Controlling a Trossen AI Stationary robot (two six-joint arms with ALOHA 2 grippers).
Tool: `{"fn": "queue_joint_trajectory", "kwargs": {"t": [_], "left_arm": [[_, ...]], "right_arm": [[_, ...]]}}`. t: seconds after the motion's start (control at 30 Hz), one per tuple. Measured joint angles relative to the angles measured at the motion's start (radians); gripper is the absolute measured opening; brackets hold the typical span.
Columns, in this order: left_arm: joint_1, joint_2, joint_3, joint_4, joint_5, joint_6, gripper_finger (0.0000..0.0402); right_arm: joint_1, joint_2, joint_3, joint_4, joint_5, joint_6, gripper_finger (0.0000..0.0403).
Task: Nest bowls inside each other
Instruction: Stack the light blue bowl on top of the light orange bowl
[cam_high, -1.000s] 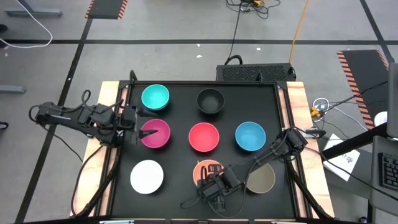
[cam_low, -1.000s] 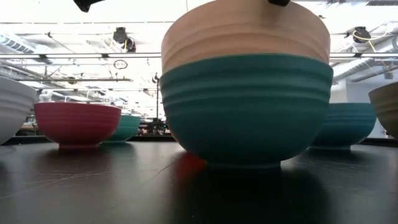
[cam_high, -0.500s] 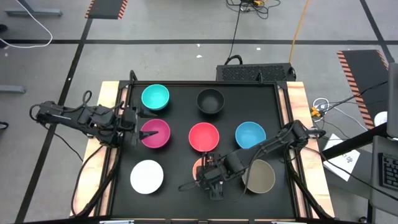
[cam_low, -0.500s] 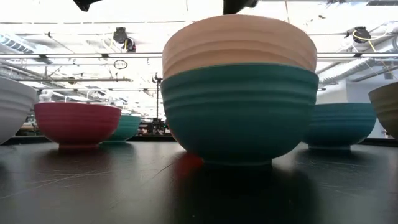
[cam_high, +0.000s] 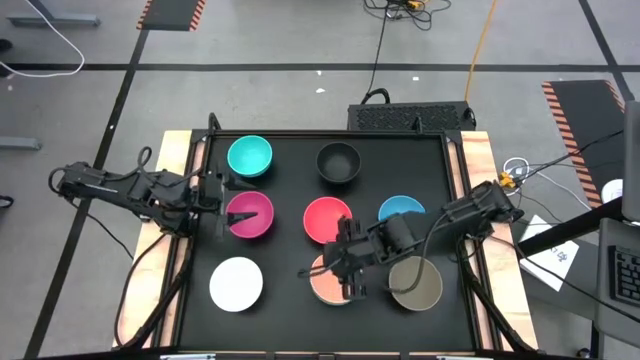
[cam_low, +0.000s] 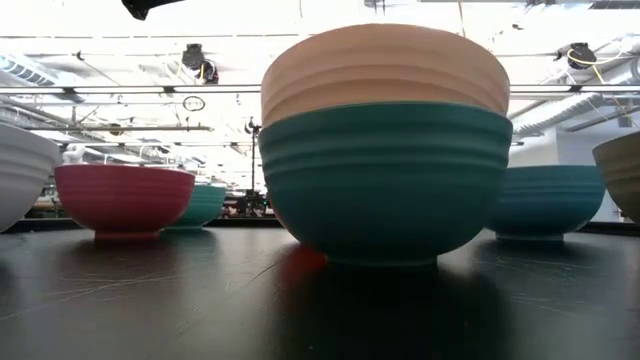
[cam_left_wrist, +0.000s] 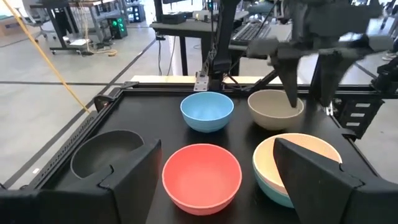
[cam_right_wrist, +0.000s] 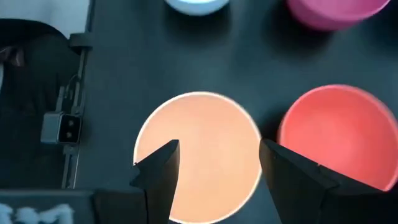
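Observation:
The peach bowl (cam_high: 328, 287) sits nested in the green bowl (cam_low: 385, 190), level, near the table's near edge. My right gripper (cam_right_wrist: 217, 168) hovers open above the peach bowl (cam_right_wrist: 199, 155), one finger over each side of it, touching nothing. My left gripper (cam_high: 222, 197) waits open at the magenta bowl's (cam_high: 249, 214) left side. Standing singly on their bases are the cyan bowl (cam_high: 249, 156), black bowl (cam_high: 338, 162), red bowl (cam_high: 325, 218), white bowl (cam_high: 236, 283) and taupe bowl (cam_high: 420, 287). The blue bowl (cam_high: 402, 208) is partly hidden under the right arm.
The black table top has a raised frame (cam_high: 455, 200) with wooden side boards. Free room lies between the white bowl and the nested pair and along the near edge. The right arm (cam_high: 455, 222) stretches over the blue and taupe bowls.
My right gripper has lifted off the peach bowl and moved up and toward the table's far edge, from the near edge to above the bowl. The peach bowl, first sitting high and slightly tilted in the green bowl, has dropped deeper and now sits level.

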Motion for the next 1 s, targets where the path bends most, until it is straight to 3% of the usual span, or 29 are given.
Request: {"fn": "queue_joint_trajectory", "kwargs": {"t": [0.33,0.47,0.6,0.87,1.0], "left_arm": [[0.000,-0.015,0.000,0.048,0.000,0.040,0.0314],[0.000,-0.017,0.000,0.067,0.000,0.058,0.0314],[0.000,-0.029,0.000,0.074,0.000,0.069,0.0315],[0.000,-0.055,0.000,0.072,-0.008,0.082,0.0314],[0.000,-0.060,0.000,0.071,-0.012,0.082,0.0314]], "right_arm": [[-0.019,-0.176,-0.003,0.047,0.161,-0.171,0.0215],[-0.031,-0.251,-0.065,0.047,0.268,-0.213,0.0215],[-0.071,-0.346,-0.176,0.074,0.290,-0.245,0.0215],[-0.202,-0.608,-0.463,0.291,0.283,-0.333,0.0215],[-0.257,-0.721,-0.585,0.409,0.191,-0.363,0.0215]]}}
